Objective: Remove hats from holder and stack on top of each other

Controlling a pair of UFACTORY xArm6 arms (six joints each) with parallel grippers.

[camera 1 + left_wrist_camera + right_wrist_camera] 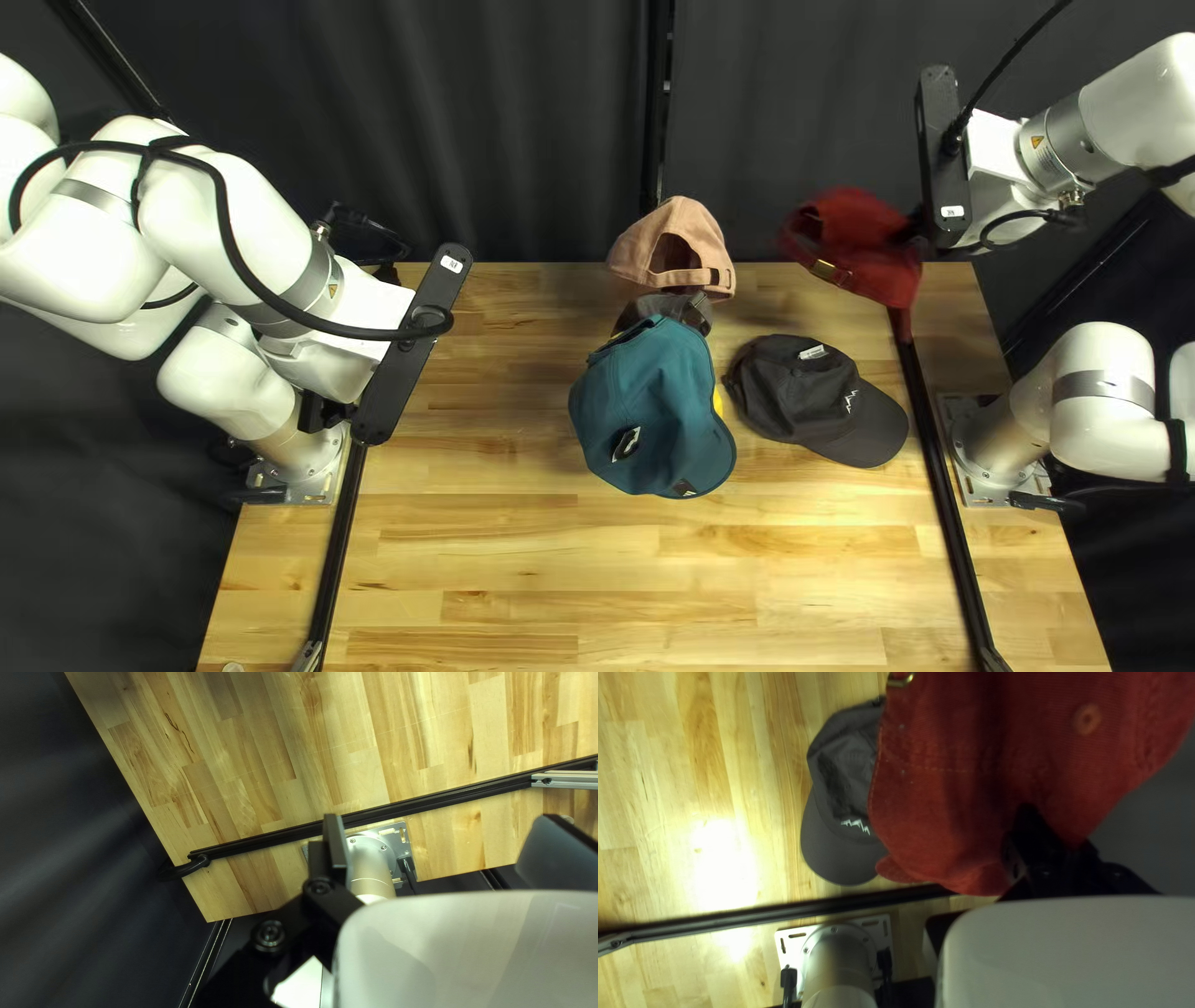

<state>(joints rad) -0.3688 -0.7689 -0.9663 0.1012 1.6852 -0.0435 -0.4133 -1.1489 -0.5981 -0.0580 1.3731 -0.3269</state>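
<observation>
Right pincer (922, 243) grips the red hat (854, 245) above the tabletop's (523, 560) far right corner; black hat (814, 399) lies right of centre. Pink hat (670, 245) and teal hat (651, 420) still lie mid-tabletop; left pincer (444, 849) wide, empty.

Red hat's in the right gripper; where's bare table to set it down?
The near half of the table, in front of the teal hat and black hat, is bare for the red hat, as is the stretch between the teal hat and the left arm's base. Crowded: far centre-right, where the pink hat sits by those two.
</observation>
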